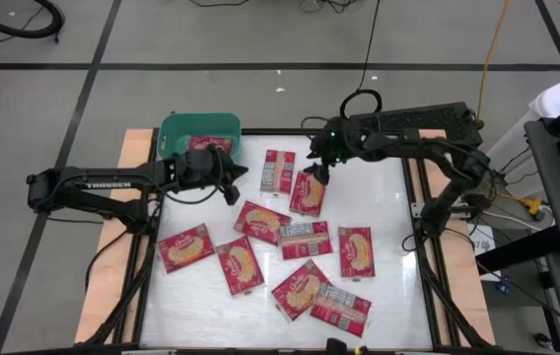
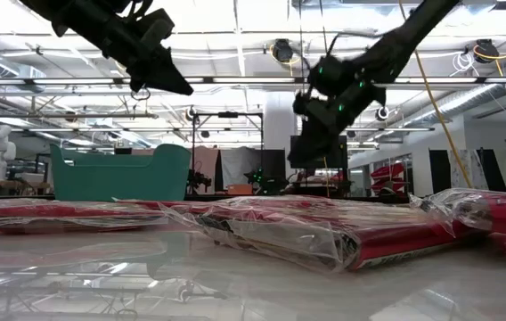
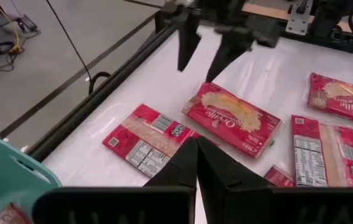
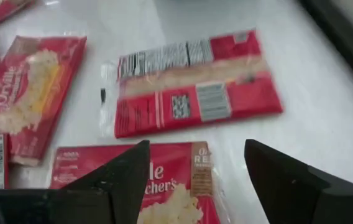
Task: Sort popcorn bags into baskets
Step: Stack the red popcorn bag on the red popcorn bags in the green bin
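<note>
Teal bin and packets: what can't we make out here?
- Teal bin, high view: the left gripper and its arm cover part of it, so its packet count is unknown.
- Low view: front packets hide those behind.
- Right wrist view: right gripper, open, above a packet cut off by the edge.

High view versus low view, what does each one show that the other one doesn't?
Only the high view shows a popcorn bag lying inside the teal bin and the spread of bags across the table. Only the low view shows the room behind and both claws raised above the tabletop. Both show the bin, the left claw shut near it, and the right claw open over a bag.
</note>
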